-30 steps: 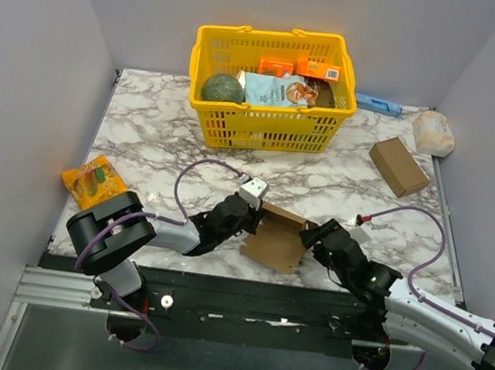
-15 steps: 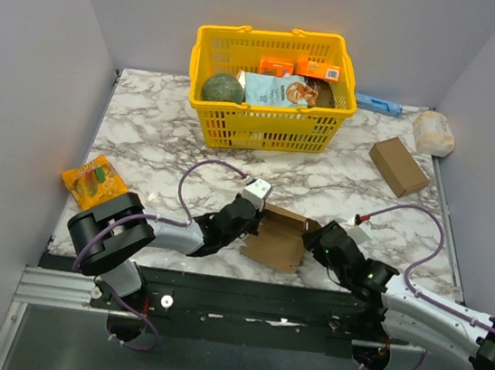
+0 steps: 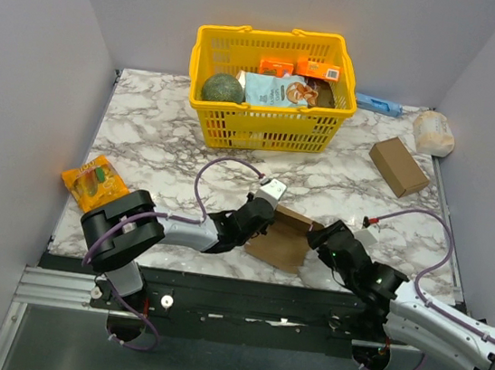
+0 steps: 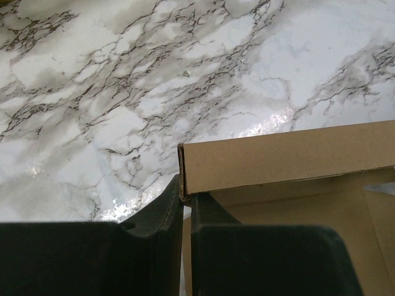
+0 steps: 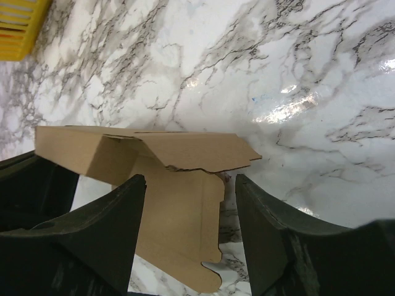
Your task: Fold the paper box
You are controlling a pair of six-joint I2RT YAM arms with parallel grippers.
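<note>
The paper box [image 3: 284, 241] is a thin brown cardboard piece with creases and notched tabs, lying near the table's front edge with its far wall folded up. My left gripper [image 3: 259, 220] is shut on the box's left upright edge; in the left wrist view the cardboard wall [image 4: 284, 154] sits pinched between the two black fingers [image 4: 162, 213]. My right gripper [image 3: 321, 239] is open at the box's right side. In the right wrist view its fingers [image 5: 117, 213] straddle the flat panel and raised flap [image 5: 179, 185] without touching them.
A yellow basket [image 3: 204, 112] with groceries stands at the back centre. A blocky brown carton [image 3: 398, 166] and a white bag [image 3: 433, 132] lie at the back right. An orange snack packet [image 3: 94, 179] lies at the left. A blue item [image 3: 378, 105] lies just right of the basket.
My left gripper has moved right, pushing the box's left edge with it. My right gripper has shifted slightly right and toward the front. The box has moved a little right.
</note>
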